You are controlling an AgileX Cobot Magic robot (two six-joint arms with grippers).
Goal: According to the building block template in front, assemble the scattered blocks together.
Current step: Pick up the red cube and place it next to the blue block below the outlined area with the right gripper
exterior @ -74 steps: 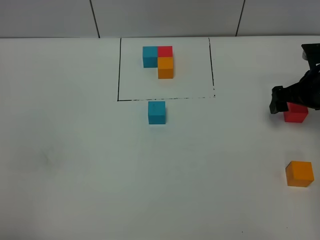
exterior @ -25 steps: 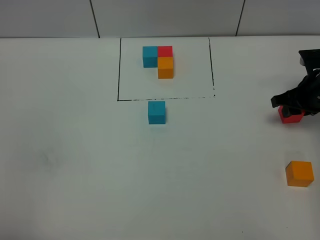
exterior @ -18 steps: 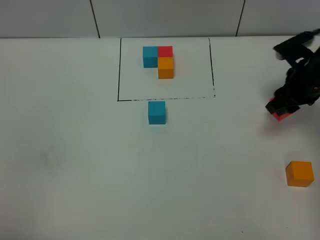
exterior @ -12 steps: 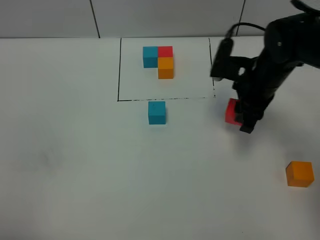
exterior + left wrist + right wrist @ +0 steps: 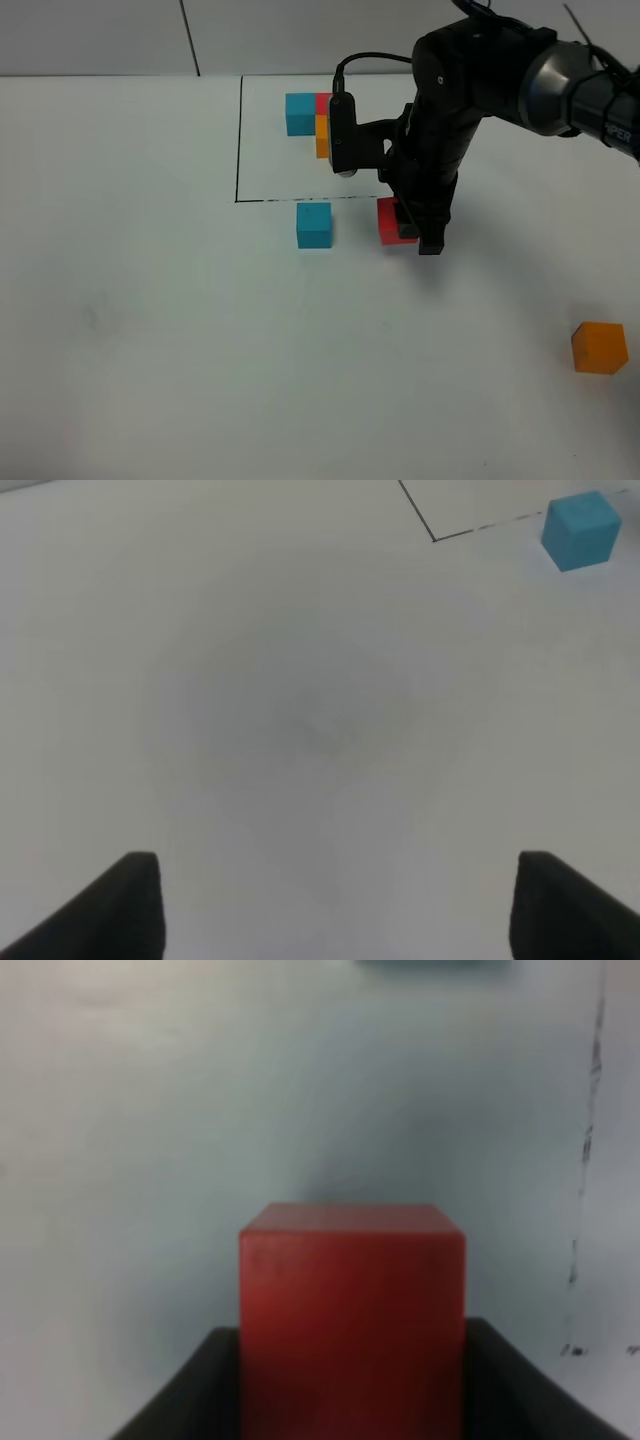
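My right gripper (image 5: 408, 228) is shut on the red cube (image 5: 390, 221) and holds it low, just below the frame's dashed front line. The red cube sits to the right of the loose teal-blue cube (image 5: 313, 224), with a gap between them. In the right wrist view the red cube (image 5: 352, 1300) sits between the dark fingers (image 5: 190, 1400). The loose orange cube (image 5: 599, 347) lies far right, near the table's front. The template (image 5: 300, 113) stands inside the black drawn rectangle (image 5: 238, 140), partly hidden by my right arm. My left gripper (image 5: 340, 910) is open over bare table, and the teal-blue cube (image 5: 581, 530) is well beyond it.
My right arm (image 5: 480, 70) reaches across the rectangle's right half from the right. A corner of the black line (image 5: 435, 538) shows in the left wrist view. The white table (image 5: 150, 330) has a grey wall behind it.
My right gripper closed on the red cube at the far right, lifted it, and carried it left to beside the teal-blue cube. The teal-blue and orange cubes have not moved.
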